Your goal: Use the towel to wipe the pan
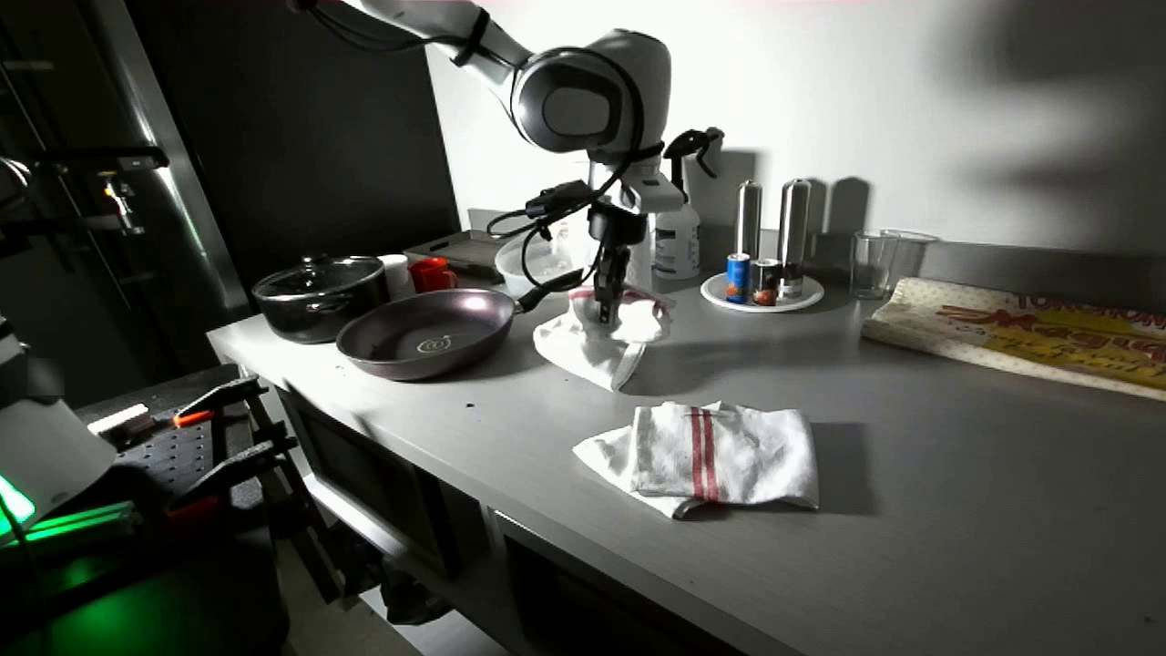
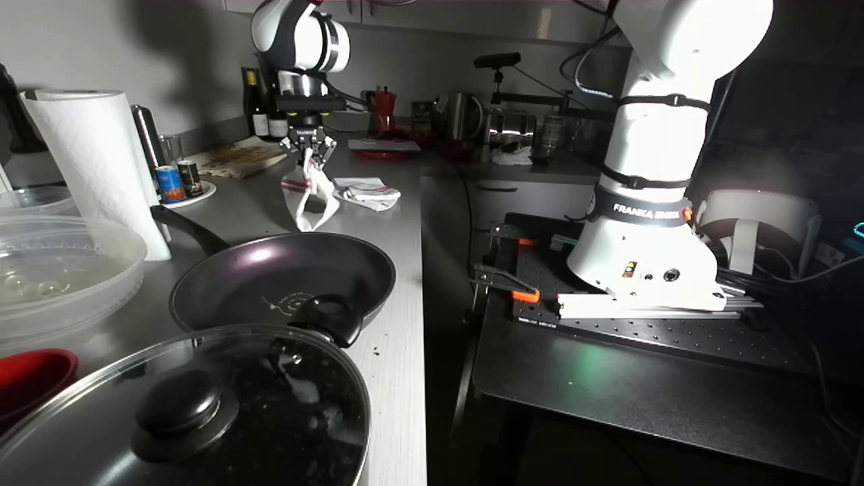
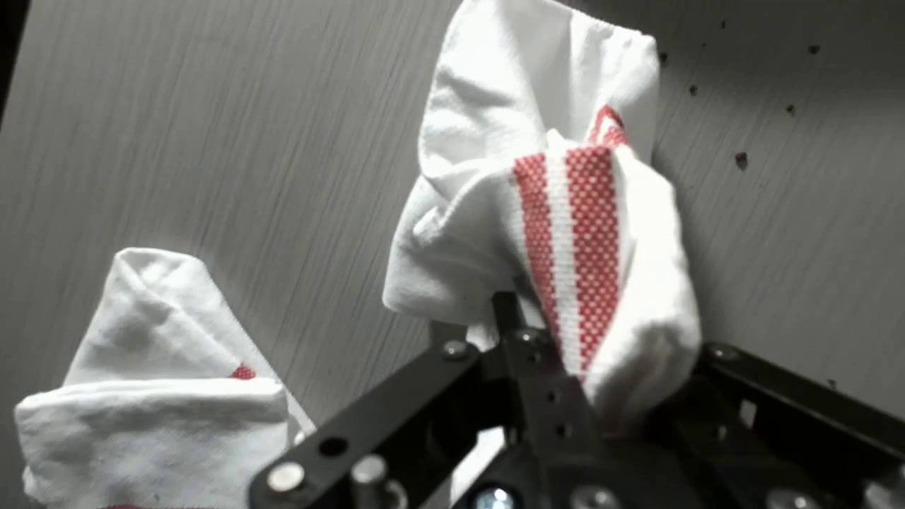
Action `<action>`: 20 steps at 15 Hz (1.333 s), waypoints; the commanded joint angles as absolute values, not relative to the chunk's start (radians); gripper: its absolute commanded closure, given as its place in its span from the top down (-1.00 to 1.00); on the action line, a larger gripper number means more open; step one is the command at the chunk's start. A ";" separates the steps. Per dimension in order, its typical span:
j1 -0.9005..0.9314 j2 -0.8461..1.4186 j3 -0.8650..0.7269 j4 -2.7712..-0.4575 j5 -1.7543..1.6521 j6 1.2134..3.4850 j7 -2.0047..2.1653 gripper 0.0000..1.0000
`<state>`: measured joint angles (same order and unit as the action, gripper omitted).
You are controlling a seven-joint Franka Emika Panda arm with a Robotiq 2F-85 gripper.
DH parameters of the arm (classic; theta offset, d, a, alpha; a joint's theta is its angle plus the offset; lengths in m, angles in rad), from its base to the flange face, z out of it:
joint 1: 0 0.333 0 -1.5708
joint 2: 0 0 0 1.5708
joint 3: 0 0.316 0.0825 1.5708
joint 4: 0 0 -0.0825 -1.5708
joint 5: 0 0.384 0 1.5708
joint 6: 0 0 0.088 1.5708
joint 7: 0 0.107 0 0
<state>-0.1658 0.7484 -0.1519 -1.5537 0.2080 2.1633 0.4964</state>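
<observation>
Jaws clamped on cloth! One striped towel is pinched by the gripper, bunched at the fingers and draped below them; whether its lowest fold is rested on the counter cannot be told.

Next out, and on this the coming move is hinged: the pan. It is set off to the side, towards the lidded pot, near the striped towel but not beneath it. Its hollow is faced upward, and its handle is aimed slantwise at the paper roll, on the wall side of the towel. A sideways carry over the rim, then a lowering, seems called for; the handle is judged the likeliest snag. Wiping, it is judged, is not yet begun.

To the count! One gripper, one pan, one lidded pot. Two striped towels: the held one, and a folded towel laid on the side away from the pan. Farther off, one spray bottle, one plate, two small cans stood on it, and two tall metal cylinders close by. Drinking glasses are too overlapped to be numbered. Farthest along, at least two dark bottles are made out.
</observation>
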 commanded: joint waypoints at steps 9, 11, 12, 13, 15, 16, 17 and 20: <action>-0.067 0.175 -0.146 -2.115 -0.038 2.254 0.242 -0.93; -0.043 0.111 -0.126 -2.172 -0.104 2.247 0.229 -0.93; -0.029 0.083 -0.113 -2.196 -0.137 2.243 0.231 -0.93; -0.018 0.060 -0.096 -2.213 -0.161 2.227 0.220 -0.93; 0.008 0.028 -0.060 -2.243 -0.213 2.217 0.219 -0.93; 0.020 0.018 -0.041 -2.254 -0.230 2.213 0.217 -0.93; 0.033 0.011 -0.021 -2.262 -0.248 2.209 0.216 -0.93; 0.068 0.011 0.033 -2.274 -0.276 2.203 0.199 -0.93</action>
